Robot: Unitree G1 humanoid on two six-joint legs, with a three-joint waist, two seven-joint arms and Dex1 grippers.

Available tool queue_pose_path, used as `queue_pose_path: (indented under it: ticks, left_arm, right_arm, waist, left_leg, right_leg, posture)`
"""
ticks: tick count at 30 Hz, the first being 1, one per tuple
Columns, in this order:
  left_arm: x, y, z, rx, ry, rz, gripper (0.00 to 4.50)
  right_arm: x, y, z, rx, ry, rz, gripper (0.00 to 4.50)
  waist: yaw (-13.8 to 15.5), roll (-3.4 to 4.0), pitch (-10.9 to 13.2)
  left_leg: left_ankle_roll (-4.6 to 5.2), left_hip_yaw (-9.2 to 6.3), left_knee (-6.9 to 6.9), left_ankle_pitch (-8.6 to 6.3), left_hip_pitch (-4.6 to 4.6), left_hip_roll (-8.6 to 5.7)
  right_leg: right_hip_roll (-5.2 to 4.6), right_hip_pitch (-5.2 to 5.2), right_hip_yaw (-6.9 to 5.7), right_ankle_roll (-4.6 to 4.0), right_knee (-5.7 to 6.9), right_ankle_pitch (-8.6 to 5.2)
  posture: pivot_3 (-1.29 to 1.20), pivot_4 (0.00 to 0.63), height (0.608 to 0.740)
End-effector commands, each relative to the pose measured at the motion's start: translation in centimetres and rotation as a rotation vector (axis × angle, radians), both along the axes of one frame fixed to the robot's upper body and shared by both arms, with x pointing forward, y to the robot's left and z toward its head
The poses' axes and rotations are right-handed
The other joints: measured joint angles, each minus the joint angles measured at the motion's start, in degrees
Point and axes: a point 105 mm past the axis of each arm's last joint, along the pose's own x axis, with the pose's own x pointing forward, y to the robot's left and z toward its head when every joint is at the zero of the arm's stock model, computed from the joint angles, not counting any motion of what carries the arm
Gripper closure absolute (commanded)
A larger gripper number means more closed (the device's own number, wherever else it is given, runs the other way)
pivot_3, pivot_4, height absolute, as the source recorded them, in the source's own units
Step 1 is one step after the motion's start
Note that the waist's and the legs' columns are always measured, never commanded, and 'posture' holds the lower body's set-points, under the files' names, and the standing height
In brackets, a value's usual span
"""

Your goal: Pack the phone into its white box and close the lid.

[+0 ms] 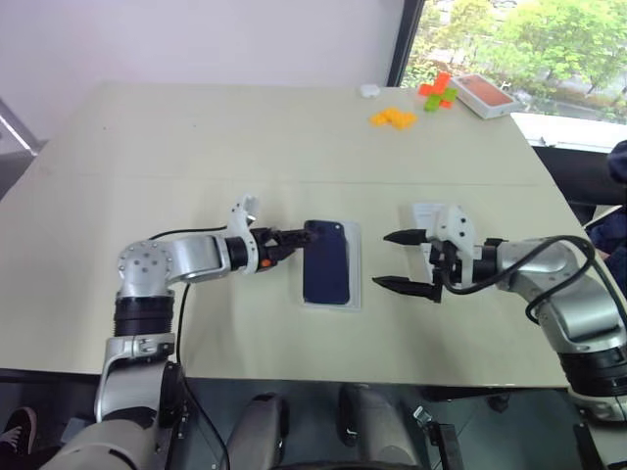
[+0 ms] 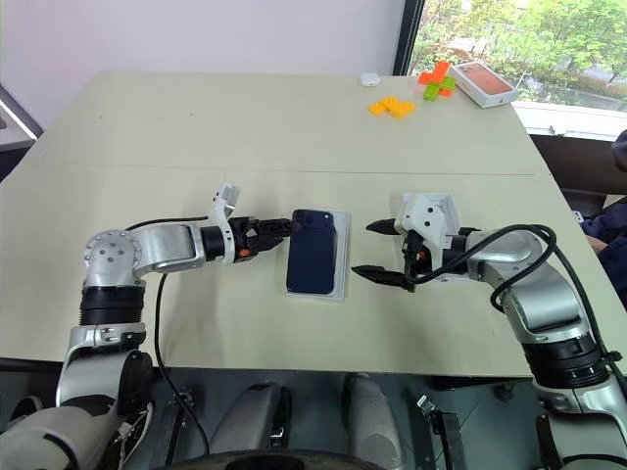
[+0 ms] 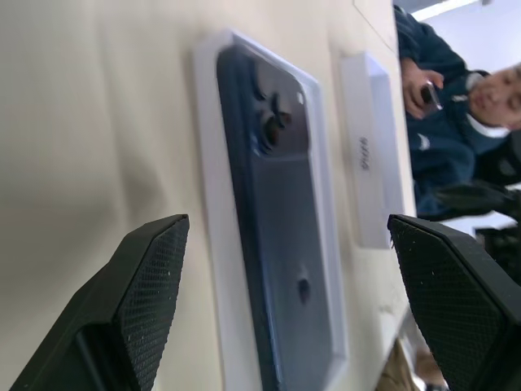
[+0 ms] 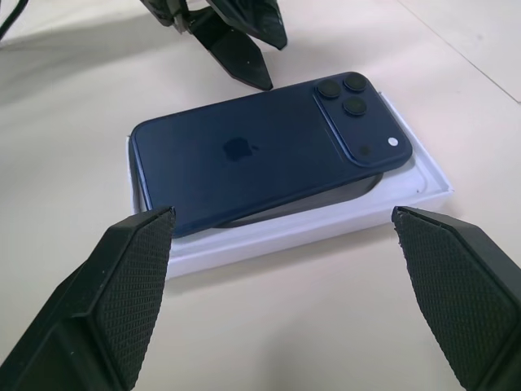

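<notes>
Both grippers, left [image 1: 299, 236] and right [image 1: 400, 260], are wide open and hold nothing, pointing at the phone [image 1: 326, 261] lying in the white box [image 4: 326, 224].

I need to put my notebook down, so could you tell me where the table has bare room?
The wide stretch between the dark navy-blue glossy phone in its shallow white cardboard box and the orange and green blocks at the far edge is bare. It is crowded around the phone, flanked by the left hand and right hand.
</notes>
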Motion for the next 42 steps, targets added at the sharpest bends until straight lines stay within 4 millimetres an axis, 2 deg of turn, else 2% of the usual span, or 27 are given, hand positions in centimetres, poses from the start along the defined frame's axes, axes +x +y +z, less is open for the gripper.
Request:
queue_pose_path:
  ticks: [1,2,4,7,8,11,16,21,24,27,30,31,33,36,40,42]
  left_arm:
    - [-0.4,-1.4,1.5,-0.027,-0.066,-0.05,1.34]
    - [-0.5,-1.4,1.5,-0.025,-0.069,-0.053,1.74]
    - [-0.7,-1.1,1.8,-0.039,-0.076,-0.055,2.81]
    - [-0.3,0.0,2.1,-0.036,-0.085,-0.026,4.31]
    - [-0.3,0.1,1.8,-0.02,-0.084,-0.026,4.46]
    - [-0.5,-0.1,1.4,-0.01,-0.079,-0.032,4.46]
    - [-0.9,-0.3,2.2,-0.06,-0.095,-0.042,4.46]
    - [-0.4,0.5,5.4,-0.078,-0.323,-0.013,4.46]
    - [-1.0,-0.1,5.2,-0.041,-0.391,-0.052,4.46]
    - [-0.8,0.2,5.4,-0.106,-0.385,-0.033,4.46]
    - [-1.2,0.8,6.3,-0.087,-0.466,-0.075,4.46]
    - [-1.2,1.3,6.7,-0.034,-0.55,-0.079,4.46]
    - [-0.6,2.7,7.4,-0.039,-0.591,-0.041,4.46]
    - [-1.1,3.9,7.8,0.061,-0.753,-0.121,3.68]
    - [-1.7,4.3,8.0,0.052,-0.819,-0.181,1.71]
    - [-3.0,4.8,7.8,0.06,-0.89,-0.265,0.84]
  right_arm:
    - [0.3,0.5,0.9,0.004,-0.046,0.013,0.0]
    - [0.3,0.5,0.9,0.004,-0.047,0.012,0.0]
    - [0.3,0.4,0.9,0.003,-0.048,0.01,0.0]
    - [0.2,0.3,0.6,-0.007,-0.046,0.008,0.0]
    - [0.2,0.3,0.6,-0.007,-0.046,0.009,0.0]
    - [0.3,0.6,0.6,-0.007,-0.049,0.014,0.0]
    - [0.6,0.6,0.8,-0.006,-0.055,0.014,0.0]
    - [1.3,0.9,1.8,0.091,-0.054,-0.042,0.0]
    - [1.7,1.1,1.5,0.072,-0.085,-0.057,0.0]
    - [2.2,0.6,1.8,0.078,-0.093,-0.094,0.0]
    - [2.6,-0.2,1.6,0.026,-0.095,-0.131,0.0]
    - [3.2,-0.9,1.4,-0.011,-0.101,-0.182,0.0]
    - [4.6,-2.3,1.2,-0.052,-0.088,-0.321,0.0]
    - [5.4,-2.7,2.3,-0.033,-0.07,-0.456,0.0]
    - [5.6,-3.2,2.7,-0.037,-0.024,-0.573,0.0]
    - [5.3,-3.8,2.3,-0.089,0.018,-0.657,0.0]
  waist:
    - [0.0,0.0,0.0]
    - [0.0,-0.01,0.0]
    - [0.0,0.0,0.0]
    - [-0.2,0.0,0.0]
    - [-0.2,0.0,0.0]
    - [0.0,-0.01,0.0]
    - [0.0,-0.01,0.0]
    - [-0.3,0.01,0.0]
    - [-0.1,0.03,0.0]
    - [0.0,0.01,0.0]
    - [-0.1,0.01,0.0]
    - [-0.1,0.01,0.0]
    - [-0.4,0.03,0.0]
    - [-0.5,0.04,0.0]
    - [-0.2,0.06,0.0]
    - [-0.1,0.06,0.0]
  left_leg:
    - [0.01,0.0,0.0,0.0,-0.01,0.0]
    - [0.01,0.0,0.0,-0.01,-0.01,0.0]
    - [0.03,-0.01,-0.01,-0.01,-0.04,0.0]
    - [0.03,0.0,-0.02,-0.02,-0.02,0.01]
    - [0.03,0.0,-0.02,-0.02,-0.02,0.02]
    - [0.02,0.0,-0.01,-0.01,0.0,0.02]
    - [0.05,-0.01,0.02,-0.02,-0.02,0.0]
    - [0.02,0.02,0.0,-0.01,-0.01,0.04]
    - [-0.01,0.02,0.0,0.01,0.01,0.04]
    - [0.01,0.03,0.01,0.0,0.0,0.03]
    - [0.03,0.03,0.02,-0.01,-0.04,0.03]
    - [0.04,0.03,0.01,-0.01,-0.03,0.03]
    - [0.05,0.08,-0.01,-0.02,-0.03,0.06]
    - [0.03,0.11,0.0,-0.01,-0.03,0.08]
    - [0.05,0.1,-0.04,-0.02,-0.06,0.15]
    - [0.11,0.1,-0.03,-0.05,-0.12,0.15]
  right_leg:
    - [0.0,0.0,0.0,0.0,-0.01,0.0]
    - [0.0,-0.01,0.0,0.02,0.0,0.01]
    - [0.0,-0.04,0.0,0.09,0.0,0.04]
    - [0.0,-0.04,0.0,0.1,0.0,0.05]
    - [0.0,-0.04,0.0,0.08,0.0,0.04]
    - [0.01,-0.02,0.0,0.02,0.02,0.01]
    - [-0.01,0.0,0.0,0.06,0.0,0.03]
    - [0.02,-0.03,0.01,0.01,0.01,0.02]
    - [0.05,-0.02,0.01,-0.03,0.02,0.0]
    - [0.03,-0.01,0.01,-0.04,0.0,-0.01]
    - [0.04,-0.02,0.01,-0.03,-0.01,0.0]
    - [0.05,-0.03,0.01,-0.03,0.0,0.0]
    - [0.08,-0.06,0.02,-0.03,0.0,-0.01]
    - [0.08,-0.1,0.04,-0.11,0.01,0.0]
    - [0.14,-0.12,0.03,-0.19,-0.01,-0.05]
    - [0.12,-0.13,0.01,-0.18,-0.05,-0.05]
  posture:
    - [0.0,0.15,0.74]
    - [0.0,0.15,0.74]
    - [0.0,0.15,0.74]
    - [0.0,0.15,0.74]
    - [0.0,0.15,0.74]
    - [0.0,0.15,0.74]
    - [0.0,0.15,0.74]
    - [0.0,0.15,0.74]
    - [0.0,0.15,0.74]
    - [0.0,0.15,0.74]
    - [0.0,0.15,0.74]
    - [0.0,0.15,0.74]
    - [0.0,0.15,0.74]
    - [0.0,0.15,0.74]
    - [0.0,0.15,0.74]
    - [0.0,0.15,0.74]
